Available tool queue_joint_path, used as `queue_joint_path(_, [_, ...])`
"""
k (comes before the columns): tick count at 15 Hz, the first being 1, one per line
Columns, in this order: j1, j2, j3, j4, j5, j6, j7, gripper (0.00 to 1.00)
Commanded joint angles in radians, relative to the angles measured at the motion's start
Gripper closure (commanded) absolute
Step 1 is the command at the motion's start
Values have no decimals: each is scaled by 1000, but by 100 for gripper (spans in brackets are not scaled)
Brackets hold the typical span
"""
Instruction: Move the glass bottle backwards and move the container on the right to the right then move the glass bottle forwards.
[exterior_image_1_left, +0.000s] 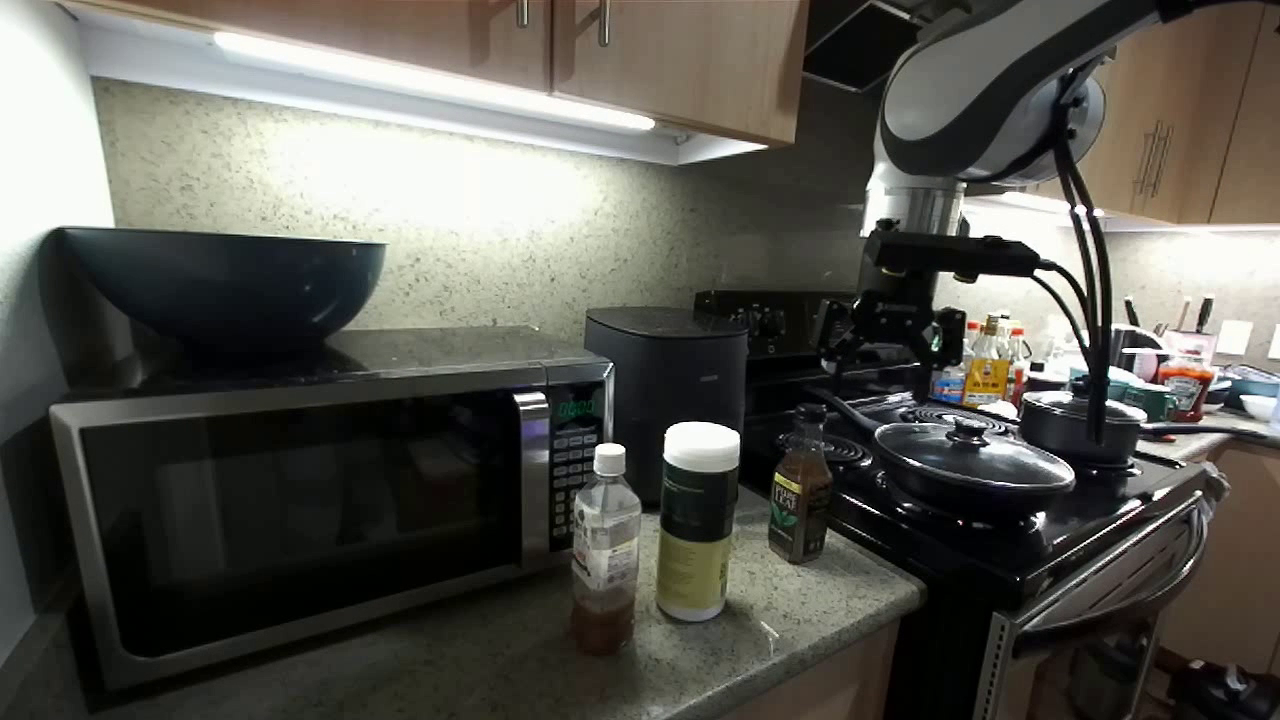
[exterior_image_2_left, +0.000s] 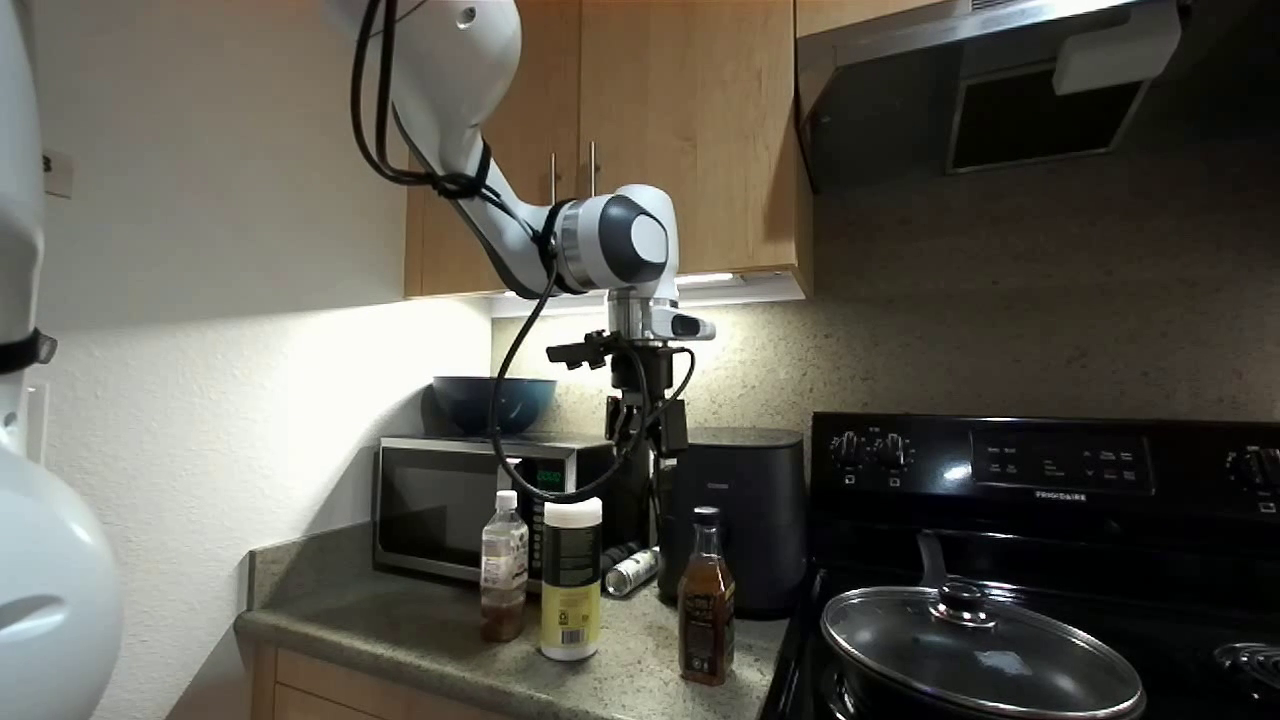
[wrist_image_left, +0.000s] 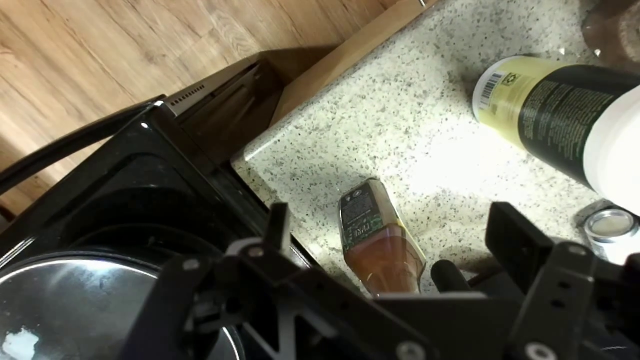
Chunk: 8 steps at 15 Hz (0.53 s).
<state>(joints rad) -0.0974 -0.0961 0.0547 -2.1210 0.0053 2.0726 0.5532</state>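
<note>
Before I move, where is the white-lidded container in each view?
In an exterior view: container just right of centre, lower half.
In an exterior view: container just left of centre, lower half.
Wrist view: container at right edge, partly cut off.
Shared landmark: brown glass bottle, right of it in both exterior views, left in wrist.

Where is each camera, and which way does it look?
An exterior view: before the grey speckled counter, obliquely facing the silver-framed black microwave; the white jointed arm and black end effector show.
An exterior view: set back, facing the counter and glossy black stove; arm and end effector show.
Wrist view: on the arm's end, looking down on the dark-capped brown glass bottle; the end effector's spread fingers show.
Both exterior views share the round blue bowl on the microwave.
</note>
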Motion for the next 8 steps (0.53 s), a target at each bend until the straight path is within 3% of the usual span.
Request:
queue_joint_path(1, [19,57,-32,42,-28,-19,-92,0])
queue_joint_path(5, [15,174,-70,118,-93,-29,-204,0])
queue_joint_path(7, [18,224,-89,155,-75,-12,-219,0])
queue_joint_path(8, [27,171,-90,101,-70,-5,-184,0])
